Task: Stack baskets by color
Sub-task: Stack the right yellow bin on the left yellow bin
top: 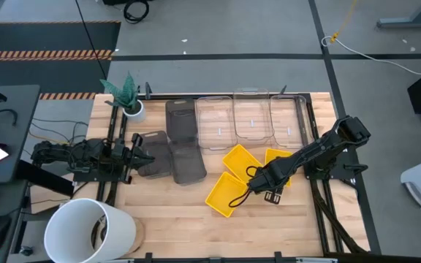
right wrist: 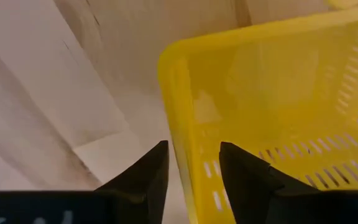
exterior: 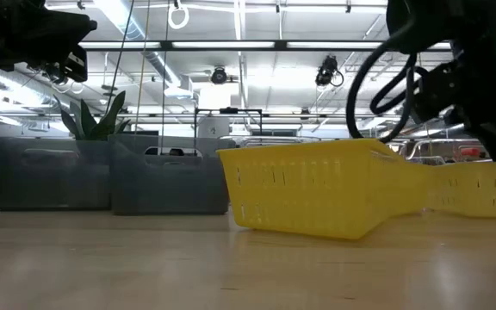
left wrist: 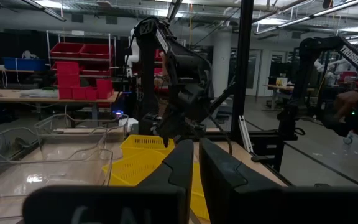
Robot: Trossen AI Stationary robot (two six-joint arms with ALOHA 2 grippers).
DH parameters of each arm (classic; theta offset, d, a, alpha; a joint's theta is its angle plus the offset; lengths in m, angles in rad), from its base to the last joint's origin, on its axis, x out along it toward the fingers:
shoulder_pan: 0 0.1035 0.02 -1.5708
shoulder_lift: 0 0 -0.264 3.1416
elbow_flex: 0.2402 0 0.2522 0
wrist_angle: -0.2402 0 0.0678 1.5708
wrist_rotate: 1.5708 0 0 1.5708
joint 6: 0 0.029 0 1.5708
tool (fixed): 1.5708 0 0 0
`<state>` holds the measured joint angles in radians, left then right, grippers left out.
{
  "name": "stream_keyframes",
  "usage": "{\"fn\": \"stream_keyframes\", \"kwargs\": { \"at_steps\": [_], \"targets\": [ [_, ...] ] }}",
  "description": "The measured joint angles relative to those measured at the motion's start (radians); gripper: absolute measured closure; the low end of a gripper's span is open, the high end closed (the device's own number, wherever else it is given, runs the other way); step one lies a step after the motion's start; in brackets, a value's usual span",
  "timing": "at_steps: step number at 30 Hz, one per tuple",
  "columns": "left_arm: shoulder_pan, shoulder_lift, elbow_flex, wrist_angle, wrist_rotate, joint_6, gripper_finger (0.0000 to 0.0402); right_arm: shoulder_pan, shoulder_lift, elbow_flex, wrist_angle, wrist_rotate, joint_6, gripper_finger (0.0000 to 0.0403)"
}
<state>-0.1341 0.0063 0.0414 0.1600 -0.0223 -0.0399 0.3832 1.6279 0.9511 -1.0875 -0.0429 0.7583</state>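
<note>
- Right gripper (right wrist: 193,163) is sitting with its jaws parted astride the thin rim of the rightmost bright yellow slotted plastic basket (top: 227,191), right of centre in the high view. Not pinching yet.
- It's probably light, stiff and a bit slippery, so gripping the wall is the way to go.
- Only the right wrist view is showing that straddle.
- Left gripper (left wrist: 194,165) is waiting nearly closed and empty, hovering by the translucent dark grey baskets (top: 181,150).
</note>
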Motion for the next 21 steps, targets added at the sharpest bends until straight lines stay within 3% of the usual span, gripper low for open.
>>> {"fn": "stream_keyframes", "kwargs": {
  "at_steps": [12,21],
  "targets": [
    [0.0,0.0,0.0,0.0,0.0,0.0,0.0368,0.001,0.0,-0.045,0.07,-0.011,-0.055,0.0391],
    [0.0,0.0,0.0,0.0,0.0,0.0,0.0372,0.001,-0.001,-0.043,0.075,-0.098,-0.028,0.0397]
  ]
}}
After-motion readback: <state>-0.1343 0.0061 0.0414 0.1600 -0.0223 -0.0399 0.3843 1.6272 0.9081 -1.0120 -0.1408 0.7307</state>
